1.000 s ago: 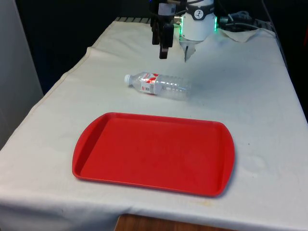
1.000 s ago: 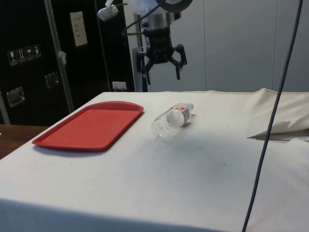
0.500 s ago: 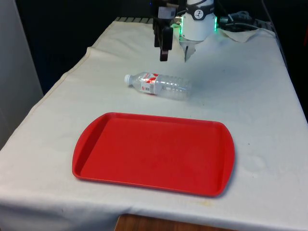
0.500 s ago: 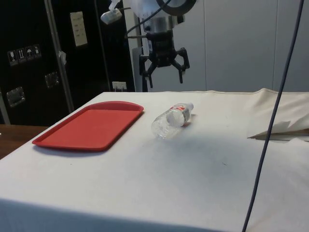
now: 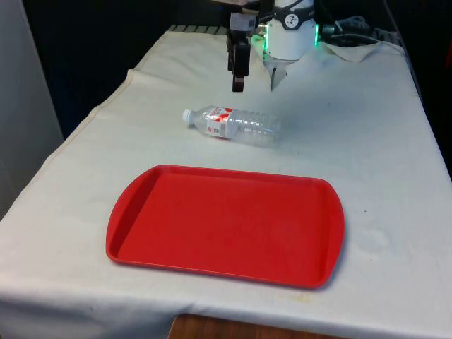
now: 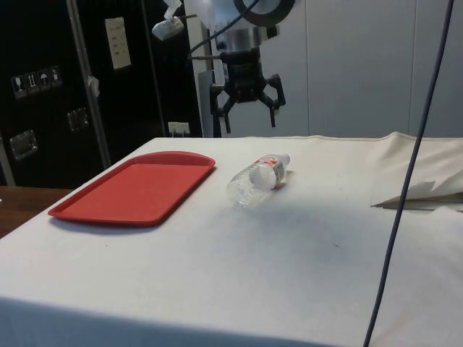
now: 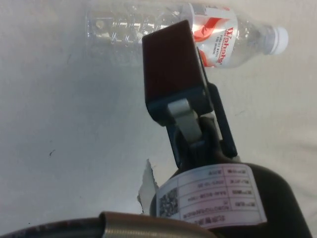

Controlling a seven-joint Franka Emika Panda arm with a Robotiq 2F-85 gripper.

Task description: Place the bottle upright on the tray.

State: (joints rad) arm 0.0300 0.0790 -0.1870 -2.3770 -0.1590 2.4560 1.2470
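Clear bottle [image 5: 232,126] lies beyond red tray [image 5: 226,224]; spread pincer [image 6: 245,119] hovers above, one finger [image 7: 173,74] overlapping it.

— How many bottles are counted on the surface [image 5: 367,141]?

— One clear plastic bottle [image 5: 233,125] is counted, laid on its side just beyond the tray's far edge.

— And trays?

— One red tray [image 5: 226,224] is counted.

— Anything above the bottle?

— One end effector [image 6: 246,110] is counted, its two fingers [image 6: 273,108] spread apart. Nothing else is counted beside the tray.
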